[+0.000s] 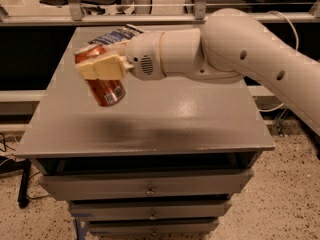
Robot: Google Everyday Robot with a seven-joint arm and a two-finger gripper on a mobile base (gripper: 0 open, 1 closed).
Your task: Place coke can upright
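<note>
The coke can (pixel 106 91) is red with a silver lower end and white markings. My gripper (pixel 97 67) is shut on it, its pale fingers (pixel 102 68) clamped across the can's upper half. The can hangs tilted in the air above the left part of the grey cabinet top (pixel 200 119), its bottom end pointing down and to the right. The can's top end is partly hidden behind the fingers. The white arm reaches in from the right.
A dark blue snack bag (pixel 116 35) lies at the back of the cabinet top, partly hidden by the arm. The cabinet has drawers (pixel 150 186) below its front edge. Metal rails (pixel 150 18) run behind it.
</note>
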